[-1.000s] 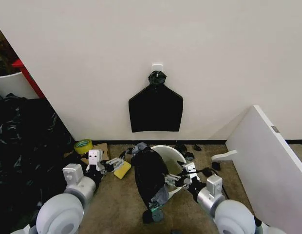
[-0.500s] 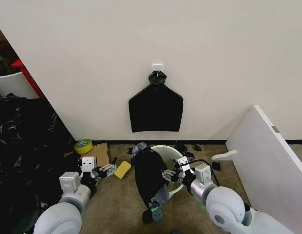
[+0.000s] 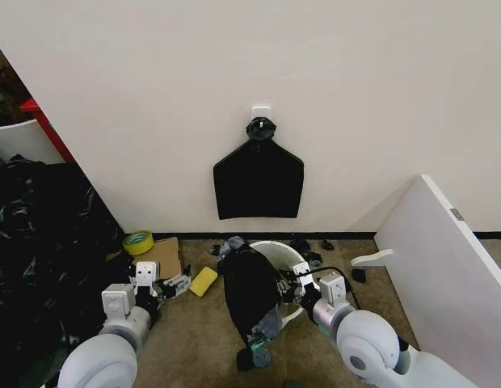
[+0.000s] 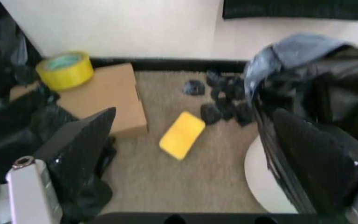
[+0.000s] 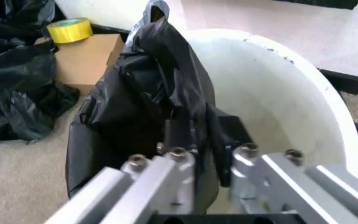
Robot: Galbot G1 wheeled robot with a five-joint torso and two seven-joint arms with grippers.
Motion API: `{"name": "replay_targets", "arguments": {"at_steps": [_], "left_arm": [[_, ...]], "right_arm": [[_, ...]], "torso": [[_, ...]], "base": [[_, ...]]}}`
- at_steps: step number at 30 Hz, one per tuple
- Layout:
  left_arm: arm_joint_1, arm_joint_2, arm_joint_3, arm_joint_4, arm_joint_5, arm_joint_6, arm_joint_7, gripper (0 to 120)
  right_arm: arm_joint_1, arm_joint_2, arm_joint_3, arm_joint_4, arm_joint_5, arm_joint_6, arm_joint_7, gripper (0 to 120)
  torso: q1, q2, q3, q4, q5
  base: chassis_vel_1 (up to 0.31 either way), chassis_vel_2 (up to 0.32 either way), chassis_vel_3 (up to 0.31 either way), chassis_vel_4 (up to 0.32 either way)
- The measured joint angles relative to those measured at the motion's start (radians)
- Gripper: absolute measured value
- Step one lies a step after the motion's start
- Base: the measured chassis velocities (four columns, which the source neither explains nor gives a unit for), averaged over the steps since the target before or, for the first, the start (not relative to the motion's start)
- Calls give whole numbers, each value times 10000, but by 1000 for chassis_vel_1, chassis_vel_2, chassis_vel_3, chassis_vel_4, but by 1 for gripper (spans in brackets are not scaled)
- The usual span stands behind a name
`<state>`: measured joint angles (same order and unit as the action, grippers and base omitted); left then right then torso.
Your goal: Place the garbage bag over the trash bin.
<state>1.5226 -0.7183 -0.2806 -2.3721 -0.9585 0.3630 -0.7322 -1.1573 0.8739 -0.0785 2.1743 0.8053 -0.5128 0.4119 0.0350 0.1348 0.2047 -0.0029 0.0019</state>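
The cream-white trash bin (image 3: 276, 246) stands on the carpet by the wall. The black garbage bag (image 3: 249, 291) hangs limply over its near-left rim and down the outside. My right gripper (image 3: 284, 286) is at the bag's right edge, just over the bin's mouth. In the right wrist view this gripper (image 5: 203, 133) has its fingers close together on a fold of the garbage bag (image 5: 148, 93), above the trash bin's mouth. My left gripper (image 3: 179, 283) is to the left, apart from the bag. It stands open (image 4: 195, 154) with nothing held, over the carpet.
A yellow sponge (image 3: 203, 281), a cardboard box (image 3: 163, 255) and a yellow tape roll (image 3: 138, 242) lie left of the bin. Black bags (image 3: 40, 242) are heaped at the far left. A flat black bag (image 3: 258, 182) hangs on a wall hook. A white board (image 3: 444, 259) leans at the right.
My right arm has barely moved, but its gripper has closed on the bag's edge. My left arm has pulled back left, away from the bag.
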Motion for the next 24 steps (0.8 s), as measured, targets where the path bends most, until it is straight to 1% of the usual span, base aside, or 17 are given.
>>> {"name": "replay_targets", "arguments": {"at_steps": [3, 5, 7, 9, 10, 14, 20, 22, 23, 24], "left_arm": [[81, -118, 66, 41, -51, 34, 3, 100], [141, -229, 120, 34, -308, 118, 57, 100], [162, -360, 232, -2, -647, 371, 92, 100], [19, -471, 494, 27, -763, 536, 110, 100], [19, -471, 494, 27, -763, 536, 110, 100], [-388, -589, 951, 198, -803, 614, 117, 100], [-722, -633, 1092, 314, -852, 574, 118, 100], [-1115, -796, 1268, 428, -975, 259, 411, 100], [-1115, -796, 1268, 428, -975, 259, 411, 100], [-1333, -919, 1400, 497, -1091, 125, 659, 100]], "right_arm": [[-92, 40, -23, 46, -5, 89, 91, 0], [-171, 77, -66, 90, -5, 154, 178, 0], [-212, 121, -109, 112, -1, 235, 267, 0], [-206, 147, -122, 109, 8, 286, 342, 0], [-206, 147, -122, 109, 8, 286, 342, 0], [-117, 102, 30, -46, 113, 299, 493, 0], [-86, -12, 172, -283, 104, 262, 551, 0], [-111, -14, 236, -390, 84, 255, 568, 0], [-111, -14, 236, -390, 84, 255, 568, 0], [-133, 3, 238, -409, 71, 255, 576, 0]], "torso": [[0, 0, 0, -1, 0], [0, 0, 0, -2, 0], [0, 0, 0, -2, 0], [0, 0, 0, 0, 2], [0, 0, 0, 0, 2], [0, 0, 0, -2, 2], [0, 0, 0, -2, 1], [0, 0, 0, -2, 2], [0, 0, 0, -2, 2], [0, 0, 0, -2, 2]], "base": [[0, 0, 0, 0], [0, 0, 0, 0], [0, 0, 0, 0], [0, 0, 0, 0], [0, 0, 0, 0], [0, 0, 0, 0], [0, 0, 0, 0], [0, 0, 0, 0], [0, 0, 0, 0], [0, 0, 0, 0]]}}
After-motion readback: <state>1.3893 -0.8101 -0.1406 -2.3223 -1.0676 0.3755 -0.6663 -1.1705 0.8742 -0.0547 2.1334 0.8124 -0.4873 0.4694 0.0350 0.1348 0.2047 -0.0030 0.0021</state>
